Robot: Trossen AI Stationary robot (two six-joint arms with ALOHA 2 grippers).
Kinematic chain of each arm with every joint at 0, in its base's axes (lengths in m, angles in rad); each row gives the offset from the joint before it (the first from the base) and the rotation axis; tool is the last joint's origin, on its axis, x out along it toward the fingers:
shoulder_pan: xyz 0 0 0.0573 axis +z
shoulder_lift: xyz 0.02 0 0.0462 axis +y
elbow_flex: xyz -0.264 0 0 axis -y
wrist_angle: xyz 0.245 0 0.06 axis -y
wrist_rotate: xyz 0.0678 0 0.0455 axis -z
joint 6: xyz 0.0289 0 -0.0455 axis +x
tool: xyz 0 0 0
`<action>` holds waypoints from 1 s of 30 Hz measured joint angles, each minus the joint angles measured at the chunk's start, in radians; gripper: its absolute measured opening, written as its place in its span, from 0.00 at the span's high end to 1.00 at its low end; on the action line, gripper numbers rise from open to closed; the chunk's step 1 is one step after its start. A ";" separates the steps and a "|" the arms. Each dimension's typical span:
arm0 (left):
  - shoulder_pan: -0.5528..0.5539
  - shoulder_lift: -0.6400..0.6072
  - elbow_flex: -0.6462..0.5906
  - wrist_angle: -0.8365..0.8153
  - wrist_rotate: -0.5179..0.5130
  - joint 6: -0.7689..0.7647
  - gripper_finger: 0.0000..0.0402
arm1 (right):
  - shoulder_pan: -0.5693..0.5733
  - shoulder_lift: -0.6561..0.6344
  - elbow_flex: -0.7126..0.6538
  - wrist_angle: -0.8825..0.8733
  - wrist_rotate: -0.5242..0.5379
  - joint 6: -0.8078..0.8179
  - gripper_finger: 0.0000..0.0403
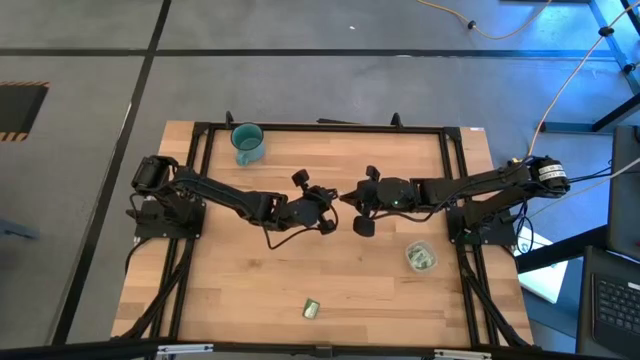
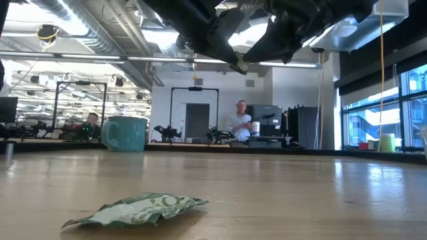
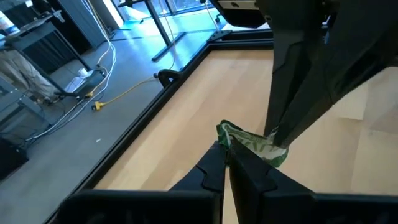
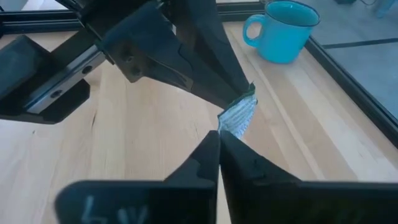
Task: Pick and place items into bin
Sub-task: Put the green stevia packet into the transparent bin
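Held packet (image 3: 252, 144) partly covered by both claws' closed tips in the wrist views, printing unreadable; from above, too small to make out between left claw (image 1: 335, 207) and right claw (image 1: 345, 198); contents of clear bin (image 1: 420, 256) too small to count; arms cut off by top edge in low view.
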 joint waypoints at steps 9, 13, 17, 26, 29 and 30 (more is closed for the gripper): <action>-0.012 0.000 0.000 -0.018 0.000 0.049 0.90 | 0.000 -0.002 0.000 -0.027 0.000 0.005 0.99; -0.011 -0.006 0.000 -0.088 0.001 0.027 0.80 | 0.000 -0.042 0.001 -0.097 -0.001 0.033 1.00; -0.002 -0.027 0.002 -0.224 0.039 -0.034 0.72 | 0.005 -0.130 0.001 -0.247 -0.005 0.108 1.00; 0.005 -0.037 0.001 -0.414 0.365 -0.065 0.69 | 0.066 -0.375 0.022 -0.824 -0.429 0.482 1.00; 0.003 -0.037 0.002 -0.418 0.442 -0.064 0.70 | 0.125 -0.437 0.022 -0.982 -0.525 0.631 1.00; 0.002 -0.037 0.002 -0.416 0.459 -0.057 0.71 | 0.146 -0.453 0.017 -1.019 -0.537 0.679 1.00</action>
